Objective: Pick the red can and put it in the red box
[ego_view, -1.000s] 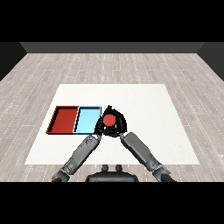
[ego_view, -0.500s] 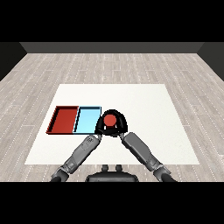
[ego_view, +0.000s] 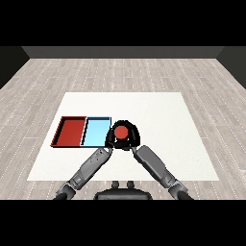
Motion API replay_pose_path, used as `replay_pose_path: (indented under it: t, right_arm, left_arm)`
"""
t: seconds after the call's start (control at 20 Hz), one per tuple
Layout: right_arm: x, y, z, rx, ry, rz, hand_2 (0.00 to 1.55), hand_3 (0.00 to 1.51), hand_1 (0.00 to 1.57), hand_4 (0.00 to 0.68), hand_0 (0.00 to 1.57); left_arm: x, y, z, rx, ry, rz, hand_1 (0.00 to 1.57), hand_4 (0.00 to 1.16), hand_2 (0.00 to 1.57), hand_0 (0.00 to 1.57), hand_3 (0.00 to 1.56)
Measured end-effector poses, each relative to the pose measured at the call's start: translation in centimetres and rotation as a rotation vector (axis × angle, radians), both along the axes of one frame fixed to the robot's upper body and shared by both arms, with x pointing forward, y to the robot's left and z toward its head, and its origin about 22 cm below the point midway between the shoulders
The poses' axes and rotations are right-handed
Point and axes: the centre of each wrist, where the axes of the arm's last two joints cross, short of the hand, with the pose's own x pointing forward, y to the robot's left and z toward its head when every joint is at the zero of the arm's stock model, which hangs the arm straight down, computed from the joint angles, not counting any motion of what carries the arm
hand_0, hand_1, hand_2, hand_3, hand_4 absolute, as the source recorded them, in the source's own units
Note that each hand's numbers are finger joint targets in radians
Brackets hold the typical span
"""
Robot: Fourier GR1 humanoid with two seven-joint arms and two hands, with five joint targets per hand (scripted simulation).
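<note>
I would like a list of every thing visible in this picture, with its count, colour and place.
Table: one, white, middle of a grey plank floor.
Red tray: one, red, left part of the table.
Blue tray: one, light blue, directly right of the red tray, side by side with it.
Can: one, red top, just right of the blue tray, between the two hands.
Forearms: two, grey, coming in from the lower corners.
Left hand: one, black, at the can's left side.
Right hand: one, black, curled round the can's right side.
</note>
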Motion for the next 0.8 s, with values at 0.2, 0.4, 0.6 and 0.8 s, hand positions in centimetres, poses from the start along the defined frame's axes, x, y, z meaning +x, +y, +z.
replay_pose_path:
  t: [0.2, 0.4, 0.6, 0.8]
  right_arm:
    - [0.1, 0.1, 0.2, 0.024, 0.002, 0.026, 1.26, 1.20, 1.25, 0.000, 1.25]
    - [-0.3, -0.2, 0.6, 0.032, 0.001, 0.050, 0.00, 0.00, 0.00, 0.000, 0.00]
    - [-0.1, -0.2, 1.0, 0.029, -0.003, 0.058, 0.00, 0.00, 0.00, 0.000, 0.00]
    - [0.2, -0.1, 1.7, 0.022, -0.019, 0.059, 0.00, 0.00, 0.00, 0.000, 0.00]
  left_arm:
    - [0.0, 0.1, 0.1, -0.015, -0.010, 0.006, 1.57, 1.12, 1.56, 1.57, 1.49]
    - [-0.2, 0.0, 0.2, -0.036, -0.023, 0.000, 1.57, 1.14, 1.57, 1.57, 1.49]
    - [0.0, -0.1, 0.3, -0.054, -0.031, 0.007, 1.57, 1.15, 1.57, 1.57, 1.49]
    - [0.0, -0.1, 0.8, -0.051, -0.037, 0.020, 1.57, 1.15, 1.57, 1.57, 1.48]
